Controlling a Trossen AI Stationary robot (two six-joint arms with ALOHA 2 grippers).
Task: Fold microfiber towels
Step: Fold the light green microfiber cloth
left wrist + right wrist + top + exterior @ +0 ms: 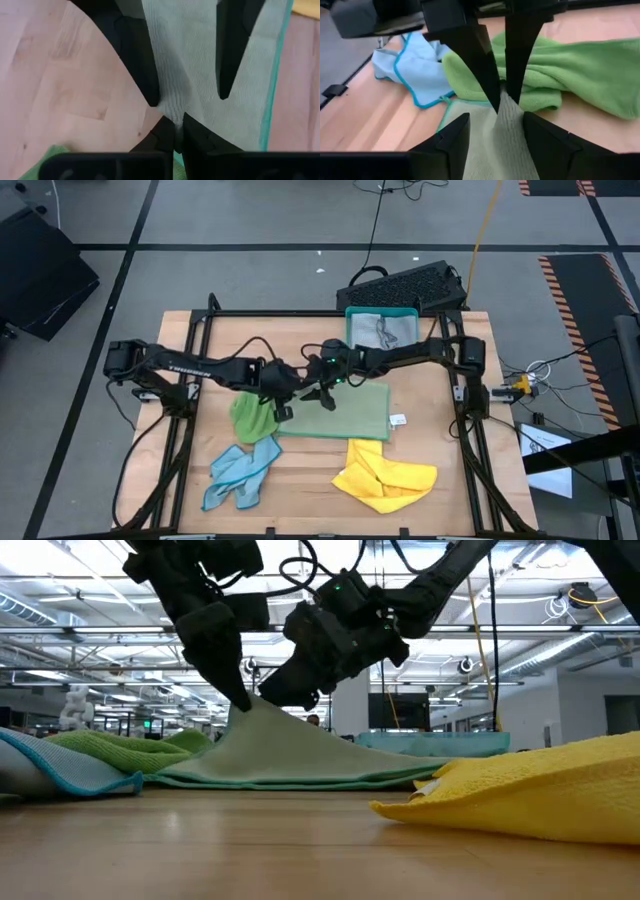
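At mid-tabletop [420, 500], the left tool [243, 702] is clenched on a pinched-up corner of the pale green towel [340, 412], which lies flat otherwise. Facing it, the right tool [496, 132] stands released, fingers spread either side of that raised fold.

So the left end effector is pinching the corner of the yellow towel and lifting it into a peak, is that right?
Not quite. The left end effector is pinching the pale green towel, not the yellow towel, which lies untouched nearer the table's front. The lifted peak is right; the low view shows it.
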